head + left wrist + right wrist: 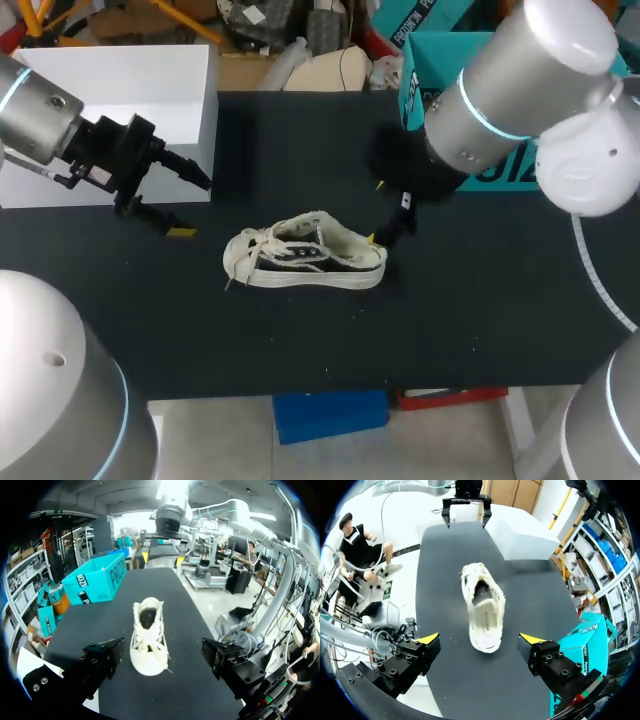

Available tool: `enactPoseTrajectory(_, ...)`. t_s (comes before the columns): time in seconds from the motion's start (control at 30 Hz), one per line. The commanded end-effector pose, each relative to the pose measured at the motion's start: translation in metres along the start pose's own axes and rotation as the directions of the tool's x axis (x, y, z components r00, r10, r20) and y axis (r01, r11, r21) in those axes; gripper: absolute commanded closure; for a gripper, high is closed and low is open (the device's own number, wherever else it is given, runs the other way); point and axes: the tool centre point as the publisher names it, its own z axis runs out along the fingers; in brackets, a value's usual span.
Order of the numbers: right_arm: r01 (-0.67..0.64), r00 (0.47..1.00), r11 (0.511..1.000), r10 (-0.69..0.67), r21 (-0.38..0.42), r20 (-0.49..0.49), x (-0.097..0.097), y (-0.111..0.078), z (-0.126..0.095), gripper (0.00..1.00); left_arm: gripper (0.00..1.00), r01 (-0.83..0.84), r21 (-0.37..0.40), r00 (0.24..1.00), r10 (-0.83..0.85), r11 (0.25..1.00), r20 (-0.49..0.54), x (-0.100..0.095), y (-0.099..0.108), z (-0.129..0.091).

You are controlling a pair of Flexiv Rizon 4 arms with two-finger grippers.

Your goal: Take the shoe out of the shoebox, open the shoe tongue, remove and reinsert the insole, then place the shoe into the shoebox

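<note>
- The right gripper (377, 212) stands wide and holds nothing. It sits just at the heel end of the low white canvas sneaker with white laces and a dark side panel (305, 255). In its wrist view the heel lies ahead of the two spread yellow fingertips (429, 639) and neither touches it.
- The left gripper (190, 207) is also spread wide and empty. It is well apart from the toe and looks along the shoe from the lace end.
- The sneaker rests upright on its sole near the middle of the table, toe toward my left arm and heel toward my right. Its mouth gapes somewhat and the laces look slack. Inside the heel is light, and I can see the insole lying in the shoe.
- My judgement is that the shoe is already out of its box and the tongue and insole work is in hand.
- The next move probably calls for one gripper to pin the heel or sidewall while the other reaches into the mouth. The soft canvas may fold or slide under a one-sided push.
- The black cloth-covered table (450, 330) carries the shoe.
- A tall white box (120, 90) stands at the far corner on my left.
- A teal cardboard box (95, 577) stands at the far side on my right. I cannot tell which of the two boxes serves as the shoebox.
</note>
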Motion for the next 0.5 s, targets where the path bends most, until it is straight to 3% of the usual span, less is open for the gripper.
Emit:
enactPoseTrajectory(0.03,0.048,0.997,0.928,-0.025,-0.371,0.067,0.0080,-0.0144,-0.0022,0.00,0.00,-0.001,-0.001,1.000,0.001,1.000,0.003,0.0000,0.0008,0.0018)
enactPoseTrajectory(0.37,0.048,0.997,0.928,-0.025,-0.371,0.067,0.0080,-0.0144,-0.0022,0.00,0.00,-0.001,-0.001,1.000,0.001,1.000,0.003,0.0000,0.0008,0.0018)
enactPoseTrajectory(0.4,0.019,0.998,0.900,0.009,-0.436,0.061,0.0088,-0.0154,0.0012,0.00,0.00,-0.001,-0.001,1.000,0.001,1.000,0.003,0.0000,0.0008,0.0018)
enactPoseTrajectory(0.5,-0.009,0.999,0.886,0.028,-0.465,0.033,0.0090,-0.0164,0.0076,0.00,0.00,-0.001,-0.001,1.000,0.001,1.000,0.003,0.0000,0.0008,0.0018)
